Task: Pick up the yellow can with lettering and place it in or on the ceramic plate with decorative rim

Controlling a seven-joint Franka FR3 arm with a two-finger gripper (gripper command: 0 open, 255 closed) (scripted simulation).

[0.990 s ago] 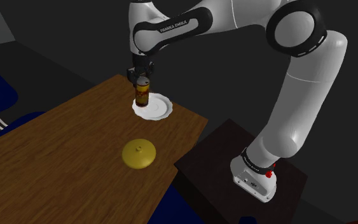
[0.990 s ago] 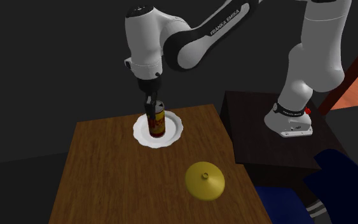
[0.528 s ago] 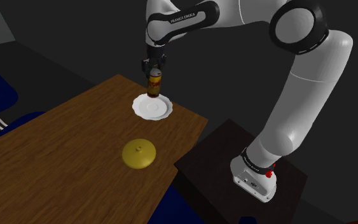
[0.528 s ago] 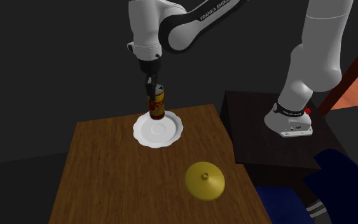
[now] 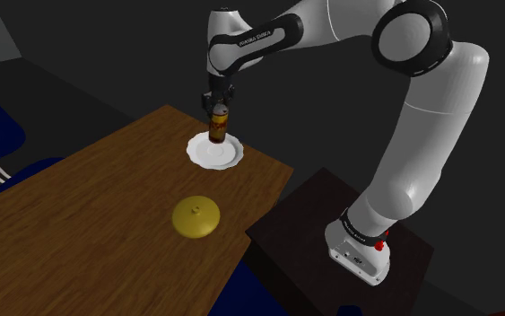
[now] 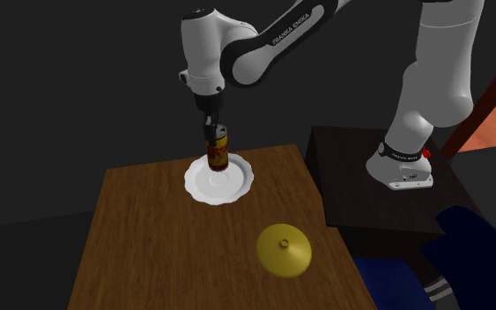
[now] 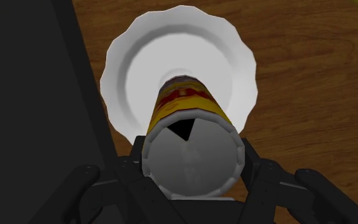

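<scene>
The yellow cylindrical can with red lettering and a grey top (image 6: pixel 216 150) is clasped near its upper end between the two fingers of the all-black gripper (image 6: pixel 213 130), which are closed narrowly on it from either side, as is seen plainly in the wrist view (image 7: pixel 193 162). The can (image 5: pixel 217 124) is held upright over the white plate with a scalloped rim (image 5: pixel 201 156), which lies near the far corner of the brown wooden table (image 5: pixel 80 206). In the wrist view the can (image 7: pixel 187 105) is lined up with the middle of the plate (image 7: pixel 117 70). Whether its base is touching the plate cannot be told; it is judged to hang just clear of it.

The pick-up is thus judged done and the carry nearly so. What is left is for the can to be lowered onto the plate (image 6: pixel 195 188), released and left standing. A yellow domed disc (image 5: pixel 196 216) lies well apart on the table.
</scene>
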